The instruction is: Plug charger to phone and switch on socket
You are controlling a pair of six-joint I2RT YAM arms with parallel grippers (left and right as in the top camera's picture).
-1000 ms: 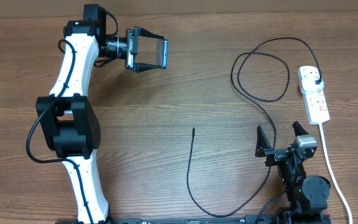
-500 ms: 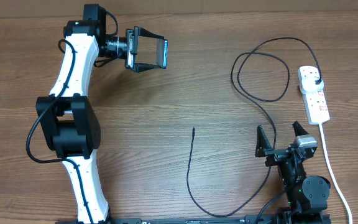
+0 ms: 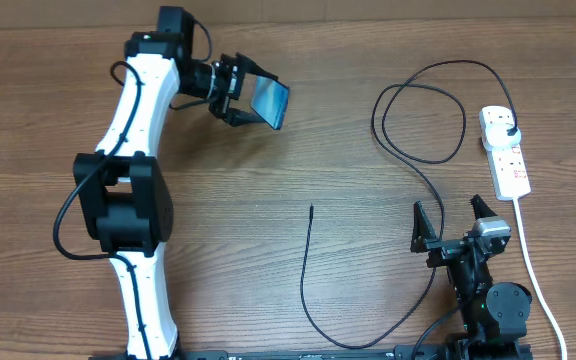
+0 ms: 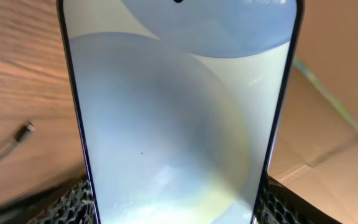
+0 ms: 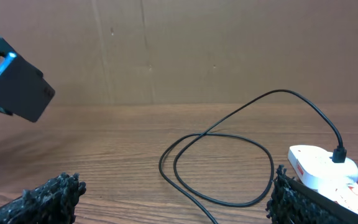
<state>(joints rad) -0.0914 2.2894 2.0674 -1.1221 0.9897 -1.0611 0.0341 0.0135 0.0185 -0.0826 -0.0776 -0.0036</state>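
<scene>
Left gripper (image 3: 256, 96) clamped on phone (image 3: 273, 101), charger (image 3: 306, 262) tip lying well apart

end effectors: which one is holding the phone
The left end effector, shut on the lit phone; the right end effector is open and empty, near the white power strip.
</scene>
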